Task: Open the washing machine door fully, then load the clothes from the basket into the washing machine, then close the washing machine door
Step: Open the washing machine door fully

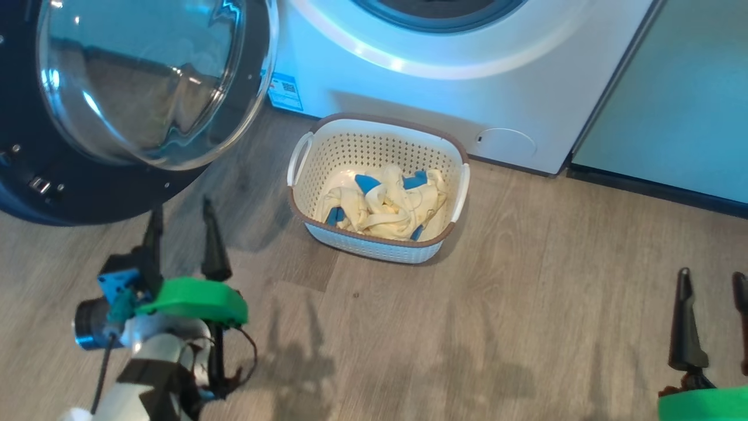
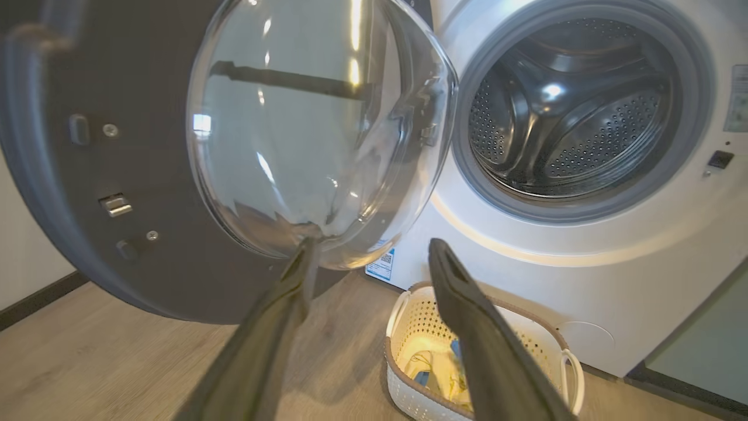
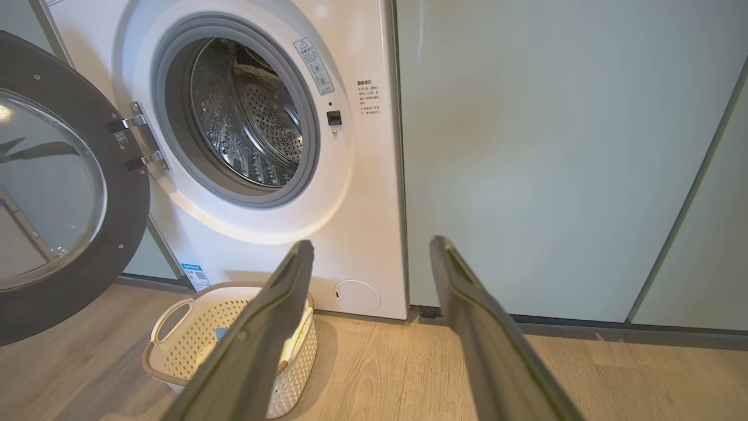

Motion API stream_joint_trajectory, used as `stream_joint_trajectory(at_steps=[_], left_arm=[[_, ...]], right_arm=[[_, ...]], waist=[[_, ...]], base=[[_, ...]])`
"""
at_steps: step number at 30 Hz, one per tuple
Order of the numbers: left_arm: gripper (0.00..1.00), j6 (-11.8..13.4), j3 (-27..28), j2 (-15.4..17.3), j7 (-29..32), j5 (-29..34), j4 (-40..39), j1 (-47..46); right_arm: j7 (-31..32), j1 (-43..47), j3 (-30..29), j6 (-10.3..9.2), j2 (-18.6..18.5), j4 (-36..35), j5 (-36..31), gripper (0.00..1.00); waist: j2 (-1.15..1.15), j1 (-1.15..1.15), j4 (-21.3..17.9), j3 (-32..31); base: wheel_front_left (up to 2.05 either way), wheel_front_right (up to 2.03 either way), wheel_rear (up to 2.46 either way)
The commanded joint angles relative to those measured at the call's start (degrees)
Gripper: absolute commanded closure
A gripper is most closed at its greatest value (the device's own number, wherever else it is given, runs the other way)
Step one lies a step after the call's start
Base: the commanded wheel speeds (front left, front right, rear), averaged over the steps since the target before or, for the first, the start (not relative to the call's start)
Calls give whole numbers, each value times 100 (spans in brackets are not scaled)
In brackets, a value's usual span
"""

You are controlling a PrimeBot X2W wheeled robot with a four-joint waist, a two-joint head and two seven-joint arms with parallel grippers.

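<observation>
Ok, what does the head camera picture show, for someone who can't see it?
A small cream plastic basket of cream-and-blue clothes sits on wood floor before a white washing machine, its round black-rimmed glass door open at left.

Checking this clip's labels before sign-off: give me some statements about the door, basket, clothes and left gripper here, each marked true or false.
1. The washing machine door stands open. True.
2. The clothes lie in the basket. True.
3. The left gripper holds a garment. False: its fingers are apart and empty.
4. The basket sits atop the washing machine. False: it stands on the floor before it.
5. The drum holds laundry. False: the visible drum looks empty.
</observation>
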Motion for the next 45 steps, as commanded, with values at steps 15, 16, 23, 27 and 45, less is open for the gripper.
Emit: stream_joint_trajectory(at_steps=[15, 16, 23, 27, 45], left_arm=[[0, 215, -525, -31, 115, 141, -359, 128], [0, 189, -562, -43, 109, 147, -329, 128], [0, 109, -695, -117, 96, 131, -169, 112], [0, 101, -720, -126, 109, 120, -99, 103], [0, 154, -797, -80, 169, 90, -44, 140]], right_arm=[[-55, -135, 229, 25, -92, -78, -64, 0], [-55, -134, 232, 25, -92, -81, -66, 0], [-55, -124, 215, 25, -92, -49, -76, 0], [-55, -100, 224, 25, -92, -48, -81, 0], [-55, 15, 202, 25, -92, -90, -51, 0]], waist=[[0, 0, -751, -306], [0, 0, -811, -325], [0, 0, -1219, -437], [0, 0, -1334, -484], [0, 0, -1481, -623]], base=[[0, 0, 0], [0, 0, 0], [0, 0, 0], [0, 0, 0], [0, 0, 0]])
